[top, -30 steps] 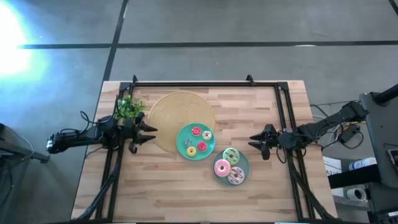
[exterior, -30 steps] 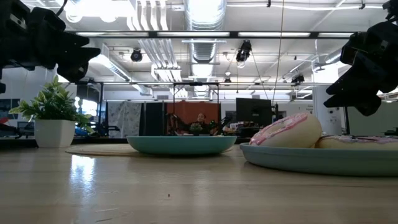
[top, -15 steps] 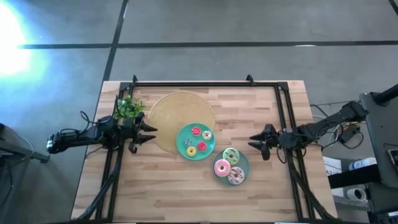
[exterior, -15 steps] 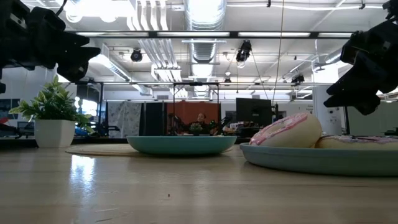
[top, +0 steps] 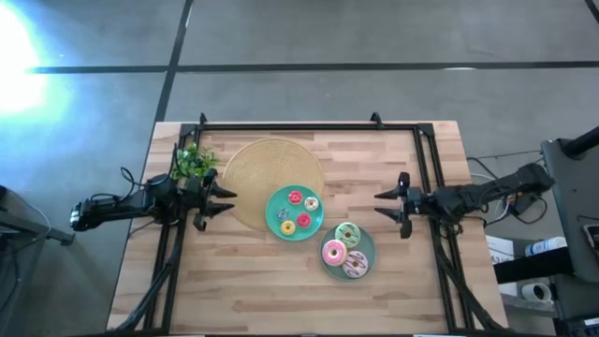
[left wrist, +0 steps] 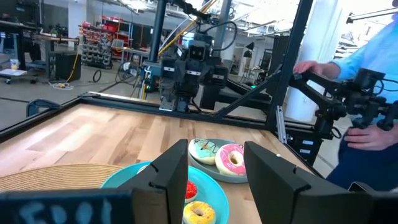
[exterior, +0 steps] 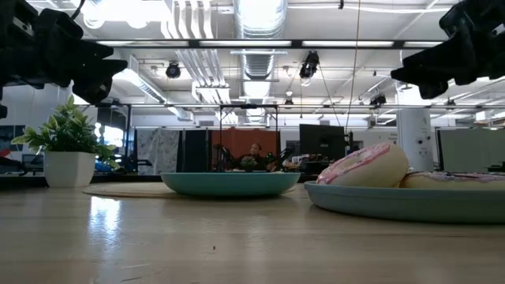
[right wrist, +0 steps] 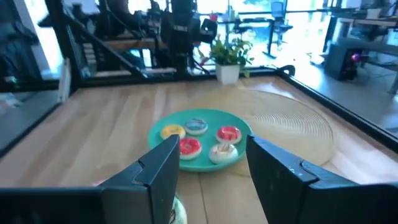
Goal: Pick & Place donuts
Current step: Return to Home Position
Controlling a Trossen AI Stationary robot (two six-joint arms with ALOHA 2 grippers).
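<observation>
Wood table (top: 243,281) from above, with grey floor all around. Near the middle, a blue-green plate (top: 270,217) with the small donuts (top: 295,197) in it. Just beside it, toward the right arm, a second plate (top: 371,249) with the pink donut (top: 333,251), the green donut (top: 348,234) and the white striped donut (top: 356,266). No donut on the bare wood or on the big woven mat (top: 262,164). Looks all sorted, with only the trip back to rest left for the arms. Left tool (top: 220,201) at the left edge of the mat, near the little plant (top: 194,161). Right tool (top: 382,206) off to the right of both plates, apart from them.

From table height: the far plate partly on the mat, the near one on the wood, the pink donut up front in the near one. Both tools high up at the two sides, touching nothing. Behind, a big room with bright lamps, pipes on the ceiling and a dark screen.

From the left wrist: fingers partly open, nothing between them. Past them, both plates, the other arm, and a person (left wrist: 373,68) in a light blue top beyond the table.

From the right wrist: fingers partly open too, and empty. Ahead, the plate of small donuts, then the mat, then the plant at the far edge.
</observation>
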